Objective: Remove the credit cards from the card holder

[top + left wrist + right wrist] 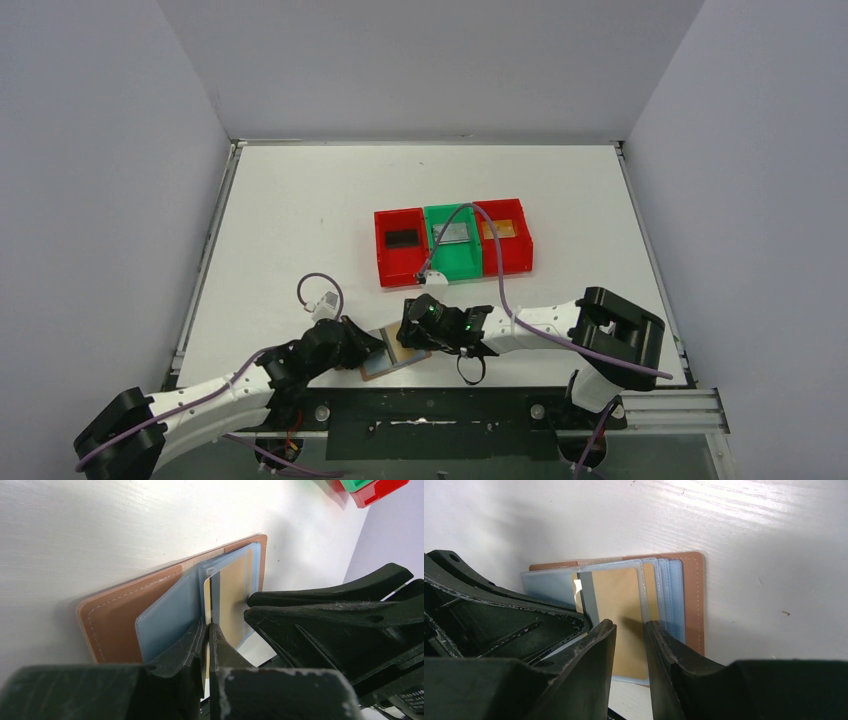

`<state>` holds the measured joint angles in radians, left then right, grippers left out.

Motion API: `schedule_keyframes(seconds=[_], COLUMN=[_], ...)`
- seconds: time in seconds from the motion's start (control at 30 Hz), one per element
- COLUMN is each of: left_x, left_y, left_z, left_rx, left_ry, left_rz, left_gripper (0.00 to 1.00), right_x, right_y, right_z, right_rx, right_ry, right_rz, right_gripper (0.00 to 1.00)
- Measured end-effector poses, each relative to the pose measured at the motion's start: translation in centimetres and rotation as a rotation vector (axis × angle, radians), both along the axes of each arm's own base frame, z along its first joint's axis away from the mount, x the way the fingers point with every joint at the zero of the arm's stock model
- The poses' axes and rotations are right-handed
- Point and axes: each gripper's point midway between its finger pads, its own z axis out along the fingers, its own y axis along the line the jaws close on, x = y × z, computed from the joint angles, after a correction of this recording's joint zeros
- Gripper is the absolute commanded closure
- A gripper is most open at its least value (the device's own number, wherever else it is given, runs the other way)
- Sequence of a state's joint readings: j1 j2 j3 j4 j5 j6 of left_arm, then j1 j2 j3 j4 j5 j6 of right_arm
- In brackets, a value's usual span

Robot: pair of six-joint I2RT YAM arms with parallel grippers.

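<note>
Pinching, left gripper [209, 627]: fingers all but together, clamped on a grey-blue pocket leaf of the card holder [120, 615]; a tan sliver shows in the slit between them.
Right gripper [629, 627]: fingers a narrow gap apart, tips over the topmost clear pocket. I cannot tell whether they clamp it.
Grippers to each other: tip to tip over the holder, the left gripper just to the left of the right gripper's fingers.
Card holder: lying open on the white table [300, 220], tan cover down, pocket leaves fanned, directly under both sets of fingertips.
Gold card [619, 600]: inside the topmost clear pocket, showing through the right gripper's gap.
Bins: 3 in a row, well beyond both grippers.
Left red bin [402, 272]: holds 1 black card [402, 238].
Green bin [455, 268]: holds 1 silver-grey card [452, 233].
Right red bin [508, 262]: holds 1 tan card [498, 229].
</note>
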<state>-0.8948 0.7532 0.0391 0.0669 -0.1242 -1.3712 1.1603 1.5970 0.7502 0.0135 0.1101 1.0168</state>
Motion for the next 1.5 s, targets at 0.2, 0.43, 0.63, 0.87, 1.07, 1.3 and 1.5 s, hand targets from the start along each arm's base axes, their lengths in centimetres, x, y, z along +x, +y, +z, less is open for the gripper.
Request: schedule_keyframes(seconds=[0.2, 0.43, 0.63, 0.87, 1.07, 1.3, 1.5], left_x=[0.0, 0.0, 0.0, -0.1, -0.1, 0.0, -0.1], left_y=[0.1, 0.1, 0.4, 0.6, 0.6, 0.7, 1.0], left_z=[0.0, 0.0, 0.0, 0.0, -0.1, 0.1, 0.3], left_rx=[0.004, 0.013, 0.026, 0.034, 0.040, 0.040, 0.040], left_ry=[0.001, 0.001, 0.004, 0.001, 0.004, 0.002, -0.004], left_rz=[0.002, 0.000, 0.004, 0.004, 0.006, 0.008, 0.016], left_gripper=[1.00, 1.00, 1.00, 1.00, 1.00, 1.00, 1.00], right_x=[0.0, 0.2, 0.6, 0.8, 0.8, 1.1, 1.1], right_y=[0.0, 0.0, 0.4, 0.2, 0.4, 0.1, -0.2], right_z=[0.0, 0.0, -0.3, -0.5, -0.5, -0.6, -0.6], right_rx=[-0.001, -0.029, -0.099, -0.237, -0.360, -0.457, -0.488], right_ry=[-0.001, -0.009, -0.030, -0.091, -0.157, -0.218, -0.240], right_rz=[0.000, 0.013, 0.024, 0.026, 0.048, 0.043, 0.040], right_gripper=[0.69, 0.73, 0.83, 0.93, 0.98, 1.00, 1.00])
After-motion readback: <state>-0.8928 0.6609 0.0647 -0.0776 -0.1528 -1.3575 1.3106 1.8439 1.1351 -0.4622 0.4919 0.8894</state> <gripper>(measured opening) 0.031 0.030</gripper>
